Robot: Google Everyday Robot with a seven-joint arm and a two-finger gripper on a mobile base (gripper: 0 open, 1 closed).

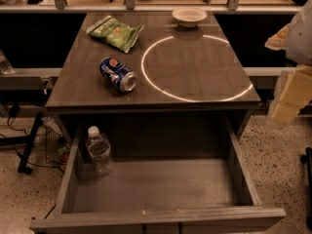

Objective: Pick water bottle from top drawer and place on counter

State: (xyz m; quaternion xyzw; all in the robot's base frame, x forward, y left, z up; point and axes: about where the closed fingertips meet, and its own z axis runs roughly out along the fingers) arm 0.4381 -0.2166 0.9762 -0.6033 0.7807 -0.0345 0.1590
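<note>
Currently the gripper (290, 99) sits at the right edge of the view, just off the right side of the counter (195, 77) and above the speckled floor (278, 155). It is fully open.

Nearest on its left is the counter's right edge, with a thin white circle (195, 100) marked on the wood-grain top. Further left and away, a pale bowl (189, 16) stands at the counter's far edge, just outside the circle.

Well to the gripper's left, a blue Pepsi can (118, 74) lies on its side just outside the circle's left arc. A green chip bag (115, 31) lies flat beyond the can.

Below and left of the gripper, the top drawer (161, 186) is pulled out from under the counter. The water bottle (99, 150) stands upright in the drawer's back left corner, white cap up, well apart from the gripper
</note>
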